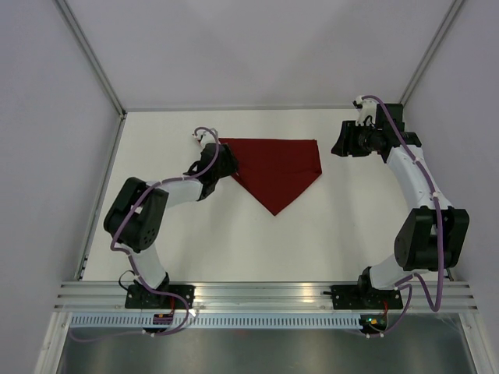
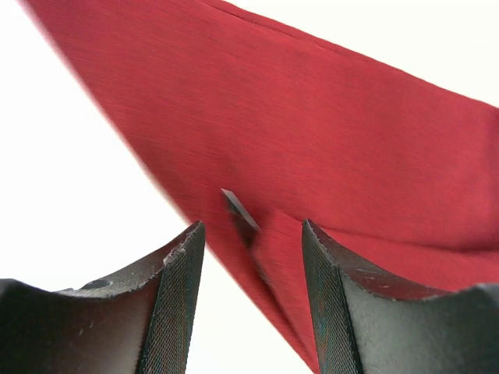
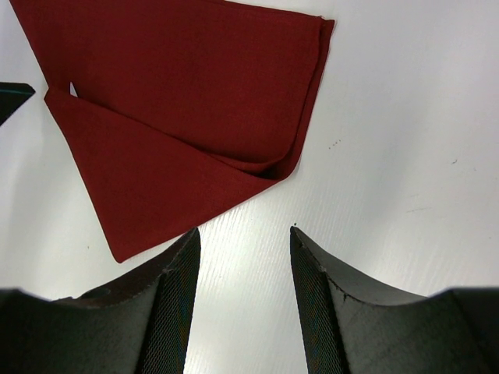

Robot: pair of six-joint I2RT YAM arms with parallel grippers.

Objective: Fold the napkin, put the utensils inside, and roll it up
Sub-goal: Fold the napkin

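The napkin [image 1: 274, 167] lies far-centre, folded to a triangle pointing near. The left gripper [image 2: 253, 226] straddles its left edge, jaws apart, seemingly lining up a pinch. The right gripper [image 3: 243, 238] hangs just right of it, partly open, holding nothing.

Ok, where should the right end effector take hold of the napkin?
I'd take the napkin at its right corner, the one nearest the right end effector. There the folded layers gape slightly, which gives a lip to pinch. Come in low from the right, over the table, with the jaws open as they are. The left end effector occupies the left corner.
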